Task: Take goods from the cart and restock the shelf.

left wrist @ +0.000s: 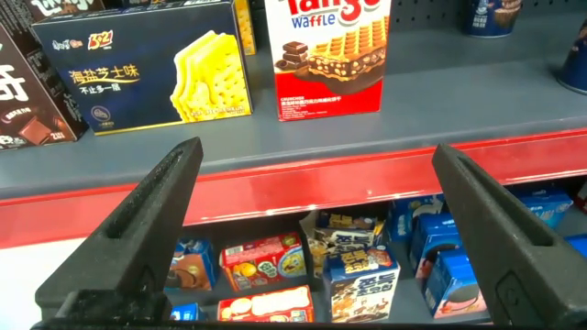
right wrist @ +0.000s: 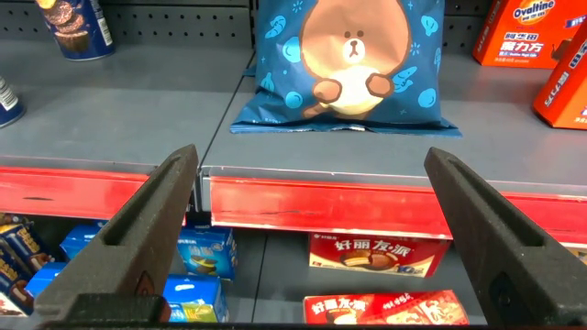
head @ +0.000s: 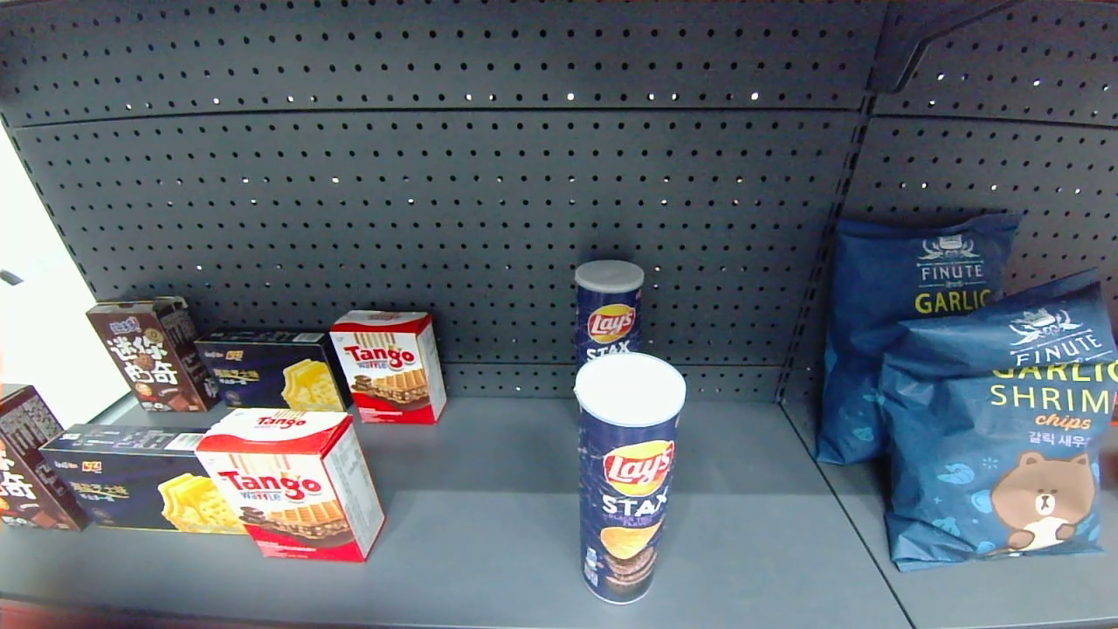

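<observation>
While the left gripper [left wrist: 316, 151] and the right gripper [right wrist: 312, 154] both hang spread wide and empty just before the red lip of the shelf [left wrist: 367, 176], nothing is in hand, so a fetch from the cart looks like the step due. Everything there stands label-forward in files, like behind like, for easy picking: front wafer box [head: 293, 485] and front crisp can [head: 629, 472] near the edge, rear wafer box [head: 393, 367] and rear crisp can [head: 609, 310] by the pegboard [head: 437, 218], bare shelf between the files a likely slot.
</observation>
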You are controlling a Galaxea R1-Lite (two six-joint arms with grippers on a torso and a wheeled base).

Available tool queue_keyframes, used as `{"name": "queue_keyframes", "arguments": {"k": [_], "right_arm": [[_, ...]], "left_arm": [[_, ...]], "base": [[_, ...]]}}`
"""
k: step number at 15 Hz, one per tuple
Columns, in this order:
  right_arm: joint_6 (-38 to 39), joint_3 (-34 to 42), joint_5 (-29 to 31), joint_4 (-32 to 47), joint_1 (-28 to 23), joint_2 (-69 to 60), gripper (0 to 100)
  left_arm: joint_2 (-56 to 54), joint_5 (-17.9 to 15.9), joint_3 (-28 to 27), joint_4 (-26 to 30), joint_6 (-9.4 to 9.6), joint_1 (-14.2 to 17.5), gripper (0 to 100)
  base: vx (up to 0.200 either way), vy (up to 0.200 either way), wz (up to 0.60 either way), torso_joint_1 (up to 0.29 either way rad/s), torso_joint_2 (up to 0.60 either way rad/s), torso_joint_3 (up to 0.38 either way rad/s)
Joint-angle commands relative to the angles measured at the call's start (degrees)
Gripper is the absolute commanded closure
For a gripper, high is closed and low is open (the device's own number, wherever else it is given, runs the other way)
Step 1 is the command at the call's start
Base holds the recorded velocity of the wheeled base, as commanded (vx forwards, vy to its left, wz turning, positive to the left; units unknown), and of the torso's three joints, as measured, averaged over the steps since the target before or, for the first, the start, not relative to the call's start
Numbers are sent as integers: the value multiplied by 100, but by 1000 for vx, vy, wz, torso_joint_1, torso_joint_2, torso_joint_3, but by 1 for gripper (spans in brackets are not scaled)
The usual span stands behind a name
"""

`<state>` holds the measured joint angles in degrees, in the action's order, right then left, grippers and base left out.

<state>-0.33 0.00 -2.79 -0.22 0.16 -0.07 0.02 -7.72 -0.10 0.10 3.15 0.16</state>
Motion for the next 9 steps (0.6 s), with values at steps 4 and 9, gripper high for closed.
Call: {"name": "queue_keyframes", "arguments": {"k": [4,9], "right_arm": [[-2,0,-2,-4,2,7,0],[-2,0,-2,13,11,7,0]], "left_arm": [[-2,7,1,-1,-24,2,0],[-2,-2,1,-1,-16,2,0]], "base": [[0,0,0,0,0,0],[0,0,0,0,0,0]]}}
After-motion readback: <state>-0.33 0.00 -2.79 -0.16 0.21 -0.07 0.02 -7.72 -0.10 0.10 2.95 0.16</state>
